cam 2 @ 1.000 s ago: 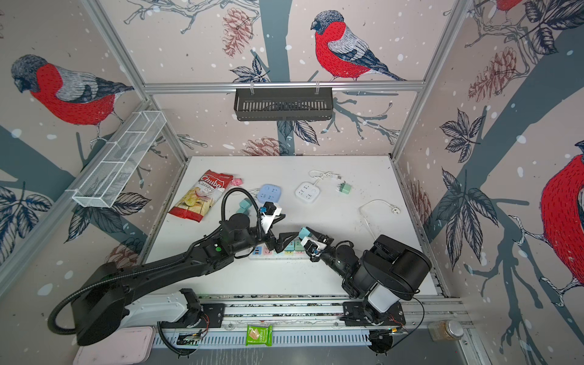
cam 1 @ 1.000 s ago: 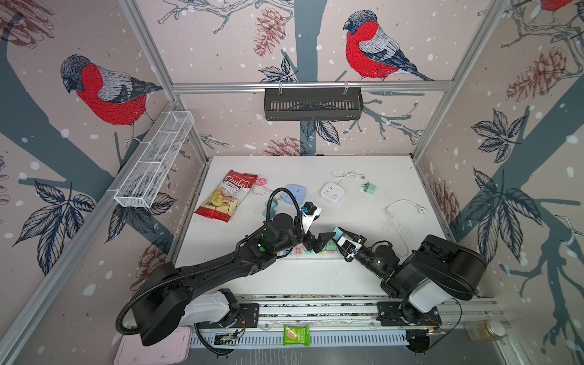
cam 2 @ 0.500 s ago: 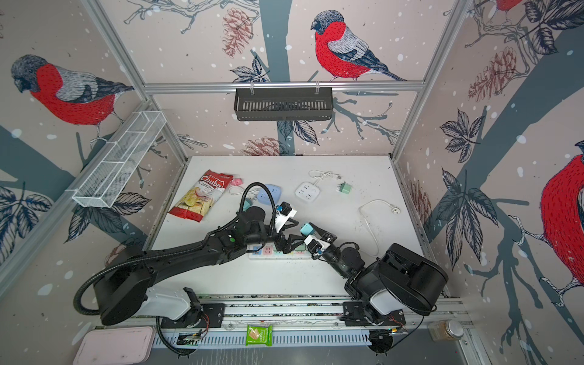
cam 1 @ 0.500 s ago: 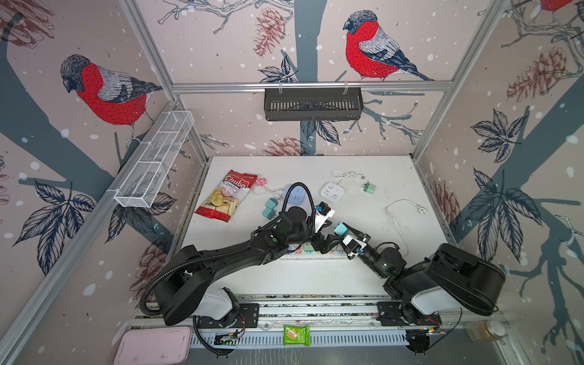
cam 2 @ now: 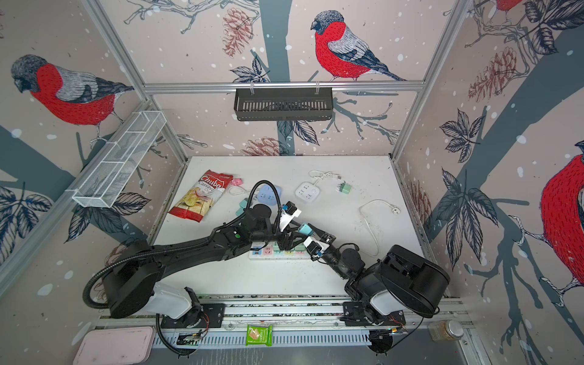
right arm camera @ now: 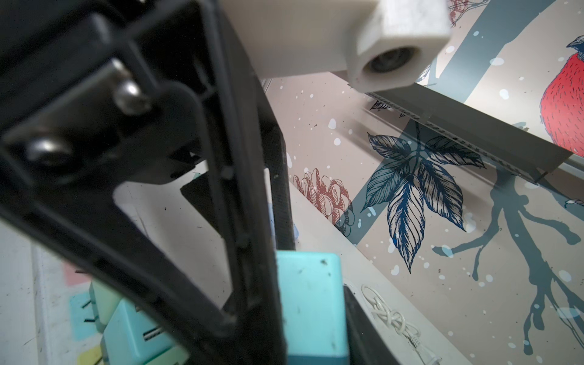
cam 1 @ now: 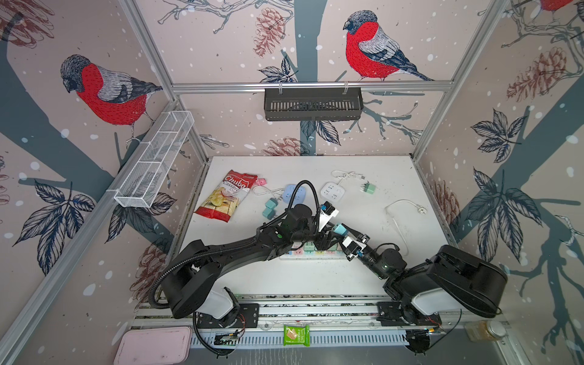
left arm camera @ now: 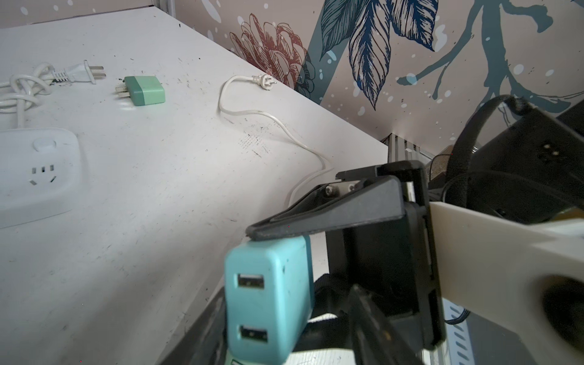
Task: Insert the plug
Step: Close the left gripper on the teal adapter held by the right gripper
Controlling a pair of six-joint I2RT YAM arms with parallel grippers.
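you're clamping the plug [cam 1: 340, 228] in the right gripper [cam 1: 344, 234] over the power strip [cam 1: 300, 252]. the left gripper [cam 1: 322, 242] is still partly open, but it's closing around the plug to take it over.

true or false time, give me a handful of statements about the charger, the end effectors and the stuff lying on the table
1. The right end effector is closed on a teal charger. True.
2. The chip bag lies next to the right arm's base. False: it lies on the left part of the table, towards the back.
3. The teal charger shows two usb ports on one face. True.
4. The green adapter sits inside the black basket. False: it lies on the table, and the basket hangs on the back wall.
5. A loose white cable lies on the right part of the table, plugged into nothing. True.
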